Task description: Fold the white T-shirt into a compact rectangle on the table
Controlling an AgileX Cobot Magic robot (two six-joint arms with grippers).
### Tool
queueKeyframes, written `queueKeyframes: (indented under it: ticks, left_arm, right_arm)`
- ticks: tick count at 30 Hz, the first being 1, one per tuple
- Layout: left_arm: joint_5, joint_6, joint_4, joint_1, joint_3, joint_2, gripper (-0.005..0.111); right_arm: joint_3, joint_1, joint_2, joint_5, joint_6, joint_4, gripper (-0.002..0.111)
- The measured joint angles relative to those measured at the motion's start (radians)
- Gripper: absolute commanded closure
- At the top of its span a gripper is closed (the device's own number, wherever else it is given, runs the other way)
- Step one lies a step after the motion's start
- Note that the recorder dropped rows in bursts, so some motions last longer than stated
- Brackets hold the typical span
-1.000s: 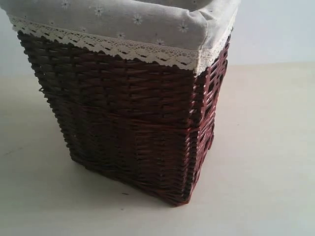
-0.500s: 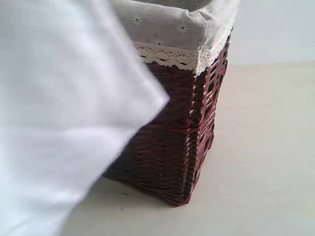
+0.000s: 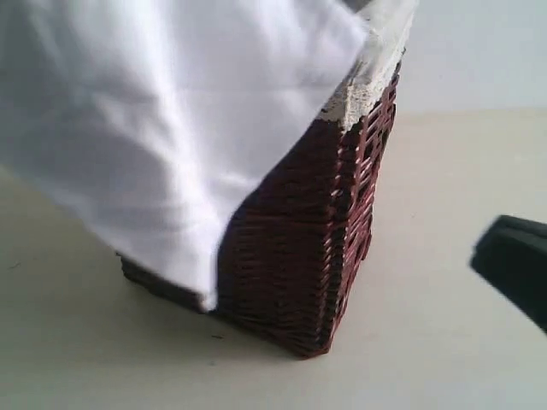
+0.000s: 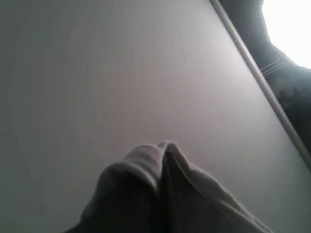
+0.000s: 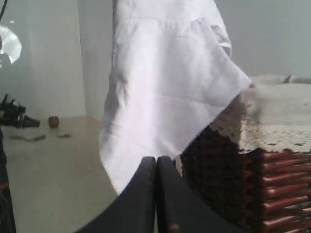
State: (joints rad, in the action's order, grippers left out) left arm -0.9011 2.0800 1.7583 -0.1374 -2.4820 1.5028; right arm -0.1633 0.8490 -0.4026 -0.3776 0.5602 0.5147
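The white T-shirt [image 3: 171, 111] hangs in the air in front of the wicker basket and covers most of its near face. No lettering or neck tag shows. In the left wrist view, shirt cloth [image 4: 160, 194] drapes over my left gripper in a pinched ridge, hiding the fingers. My right gripper [image 5: 156, 161] is shut and empty, its black fingers pressed together just short of the shirt's hanging lower edge [image 5: 165, 97]. In the exterior view that gripper appears as a dark shape [image 3: 513, 260] at the right edge, above the beige table [image 3: 444, 342].
The dark brown wicker basket [image 3: 299, 256] with a lace-trimmed floral liner [image 3: 376, 68] stands on the table right behind the shirt. A small brown object [image 5: 53, 121] and dark clutter [image 5: 14, 116] sit far off on the table.
The shirt swept into the exterior view from the left and now hangs higher across the basket's front. The right gripper has come in at the right edge.
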Motion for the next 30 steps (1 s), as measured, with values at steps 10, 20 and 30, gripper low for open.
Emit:
queueKeyframes:
  ticks: [10,20,30]
  left_arm:
    - [-0.089,0.032,0.002,-0.221,0.0,-0.013,0.107]
    - [-0.3,0.034,0.0,-0.409,-0.002,0.042,0.107]
    - [-0.324,0.034,0.007,-0.441,-0.002,0.075,0.107]
  right_arm:
    - [-0.19,0.002,-0.585,-0.131,0.014,0.092,0.108]
    - [-0.423,0.006,-0.97,-0.142,-0.168,-0.075,0.108]
    - [-0.476,0.01,-1.078,-0.225,-1.153,-1.116,0.108]
